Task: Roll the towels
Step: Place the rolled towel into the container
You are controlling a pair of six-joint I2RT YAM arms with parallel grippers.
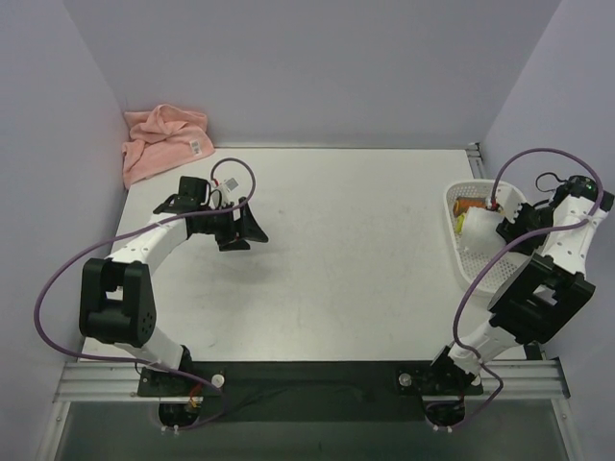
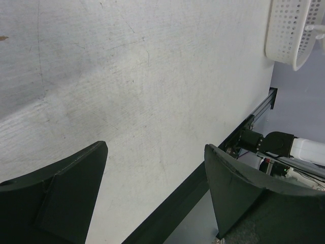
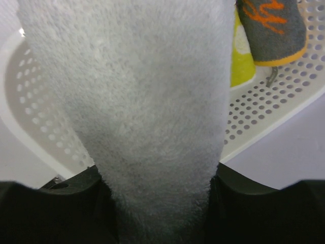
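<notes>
**White towel pinched at basket, pink towel in far corner**

Right end effector is clamped on the white terry cloth towel, over the white perforated plastic basket. Left end effector is wide and empty above the white table. Salmon-pink terry towel lies crumpled in the far-left corner. Risks: the bunched grip could slip, or the towel could snag the basket rim and drag the basket.

Bright, even light; faint soft shadows on the matte white worktop. Up close, the fluffy white terry towel looks slightly soft.
</notes>
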